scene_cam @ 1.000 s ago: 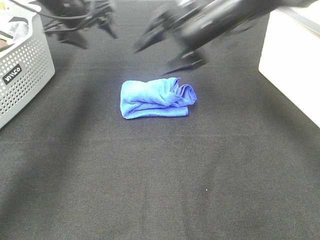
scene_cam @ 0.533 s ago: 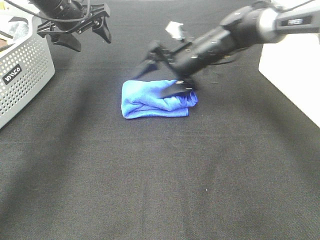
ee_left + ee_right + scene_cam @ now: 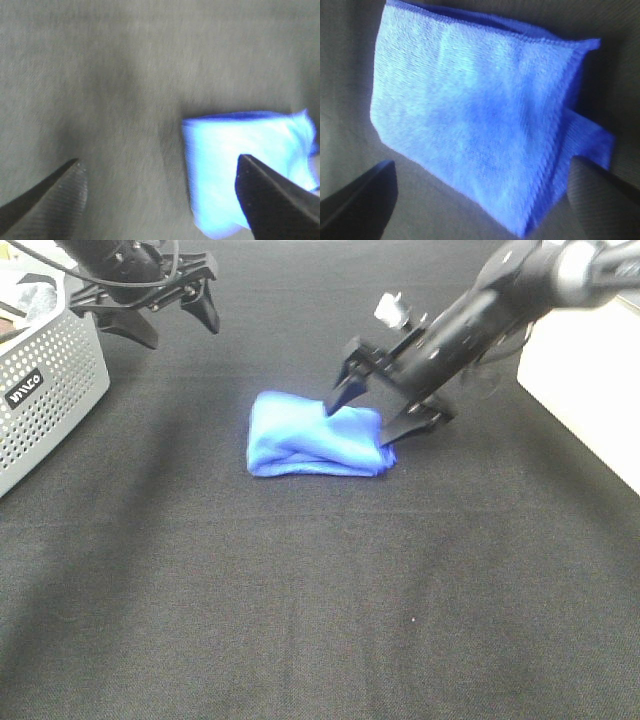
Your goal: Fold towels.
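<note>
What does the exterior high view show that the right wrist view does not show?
Only the exterior high view shows the grey perforated plastic basket, the white box, the left gripper open and raised far from the towel, and the whole right gripper.

Only the right wrist view shows the stitched hem.

Both show the royal-blue microfibre towel on the black cloth table.

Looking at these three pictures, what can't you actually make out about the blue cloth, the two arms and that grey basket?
- The bright blue microfibre towel: its underside and inner folds are hidden, and no tag shows.
- The right tool: whether its open tips touch the towel is unclear in the high view.
- The left tool: its arm is cut off by the top edge.
- The grey perforated plastic basket: it is cropped at the left edge, its contents unreadable.
</note>
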